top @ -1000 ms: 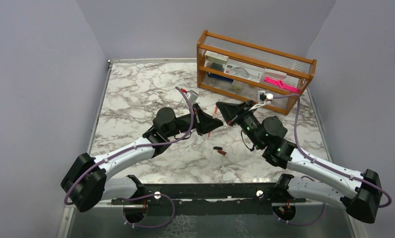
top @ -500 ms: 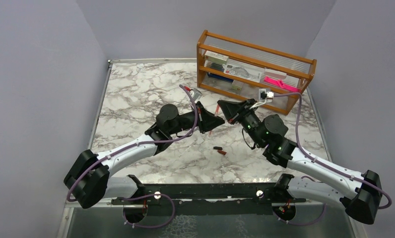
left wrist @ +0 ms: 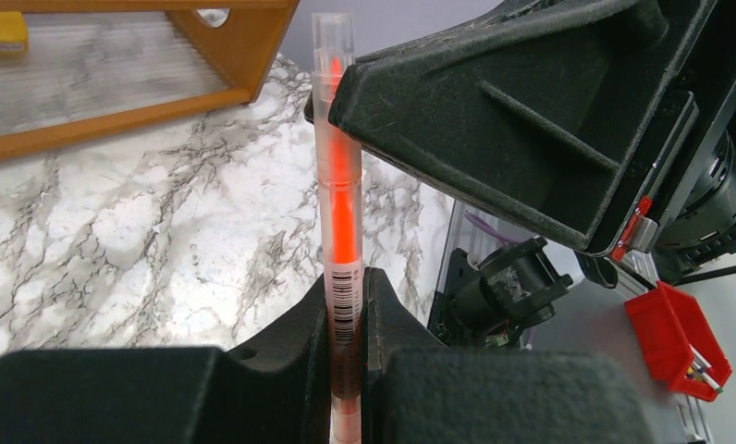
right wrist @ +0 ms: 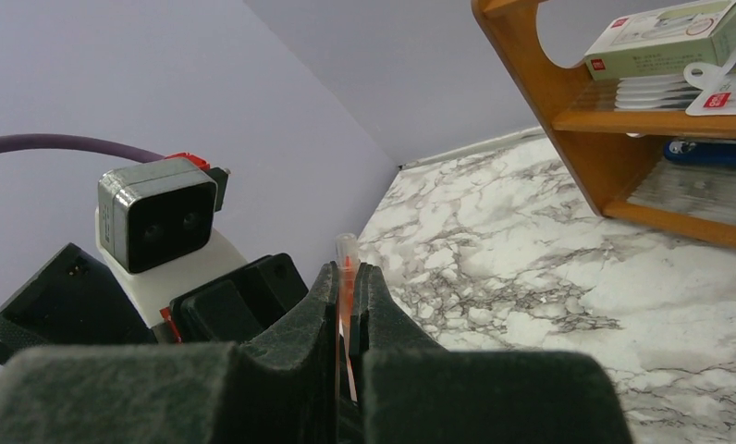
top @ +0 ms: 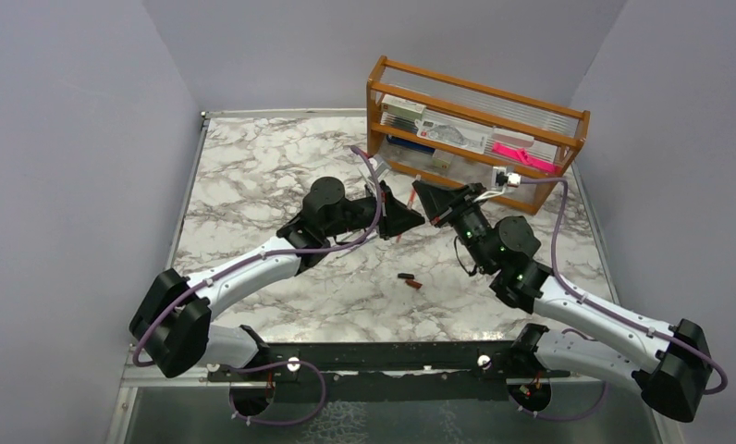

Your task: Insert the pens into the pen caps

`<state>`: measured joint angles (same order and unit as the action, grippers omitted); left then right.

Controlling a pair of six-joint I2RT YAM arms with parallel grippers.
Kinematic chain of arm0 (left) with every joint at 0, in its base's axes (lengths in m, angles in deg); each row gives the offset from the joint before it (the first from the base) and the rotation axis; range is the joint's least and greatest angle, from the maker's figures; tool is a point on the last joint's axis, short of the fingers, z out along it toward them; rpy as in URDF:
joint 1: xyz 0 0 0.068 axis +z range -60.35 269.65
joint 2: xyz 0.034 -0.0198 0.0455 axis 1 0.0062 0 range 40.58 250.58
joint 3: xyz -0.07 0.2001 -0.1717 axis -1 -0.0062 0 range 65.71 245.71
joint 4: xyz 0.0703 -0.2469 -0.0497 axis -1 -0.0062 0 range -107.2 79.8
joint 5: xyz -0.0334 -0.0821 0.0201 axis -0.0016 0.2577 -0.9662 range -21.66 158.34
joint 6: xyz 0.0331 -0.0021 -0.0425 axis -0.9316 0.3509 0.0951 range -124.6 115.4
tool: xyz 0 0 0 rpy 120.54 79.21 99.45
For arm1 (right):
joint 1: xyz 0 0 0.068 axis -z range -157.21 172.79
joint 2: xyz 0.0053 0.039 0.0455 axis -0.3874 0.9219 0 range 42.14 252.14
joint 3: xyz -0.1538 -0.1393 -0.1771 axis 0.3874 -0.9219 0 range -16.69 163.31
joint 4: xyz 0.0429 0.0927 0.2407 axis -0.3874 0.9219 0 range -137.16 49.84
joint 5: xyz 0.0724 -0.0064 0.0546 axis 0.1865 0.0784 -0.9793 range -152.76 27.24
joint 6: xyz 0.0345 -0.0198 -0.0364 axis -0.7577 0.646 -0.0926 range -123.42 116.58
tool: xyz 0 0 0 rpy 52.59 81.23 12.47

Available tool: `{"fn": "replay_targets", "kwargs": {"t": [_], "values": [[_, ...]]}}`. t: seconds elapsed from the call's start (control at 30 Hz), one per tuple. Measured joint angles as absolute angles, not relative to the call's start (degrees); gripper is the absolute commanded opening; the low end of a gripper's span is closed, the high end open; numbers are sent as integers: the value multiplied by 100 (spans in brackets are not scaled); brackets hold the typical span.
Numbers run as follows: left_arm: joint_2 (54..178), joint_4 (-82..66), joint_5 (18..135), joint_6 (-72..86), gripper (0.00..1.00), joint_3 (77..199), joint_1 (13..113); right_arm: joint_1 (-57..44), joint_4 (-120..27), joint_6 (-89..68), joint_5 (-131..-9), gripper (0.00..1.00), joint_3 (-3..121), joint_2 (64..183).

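One orange-red pen (left wrist: 337, 213), two pen caps (top: 404, 276) — one wooden rack (top: 480, 89)

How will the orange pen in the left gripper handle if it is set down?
Probably stiff: the orange pen stands straight out of the left gripper without sagging. Its smooth round plastic barrel looks slippery and apt to roll on the flat marble table.

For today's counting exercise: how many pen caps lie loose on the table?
2: a black cap and a dark red cap, close together on the marble table, just nearside of the gripped orange-red pen. Others may be hidden.
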<state>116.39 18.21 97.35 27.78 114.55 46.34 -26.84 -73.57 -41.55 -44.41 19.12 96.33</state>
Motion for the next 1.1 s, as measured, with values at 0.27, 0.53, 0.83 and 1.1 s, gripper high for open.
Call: {"fn": "replay_targets", "kwargs": {"t": [0.27,0.53,0.83,1.1], "values": [[11766,1491,9893,2686,0,11593,4726,-2629,-7561,-4245,-4436,1,1750,9751],[11851,1233,9965,2682,0,11617,4758,-2609,-7860,-4372,-4441,1,1497,9865],[11862,990,10007,2677,0,11650,4761,-2609,-8079,-4533,-4480,1,1201,9843],[11926,839,10203,2671,0,11779,4756,-2598,-8129,-4581,-4530,1,1027,9596]]}}
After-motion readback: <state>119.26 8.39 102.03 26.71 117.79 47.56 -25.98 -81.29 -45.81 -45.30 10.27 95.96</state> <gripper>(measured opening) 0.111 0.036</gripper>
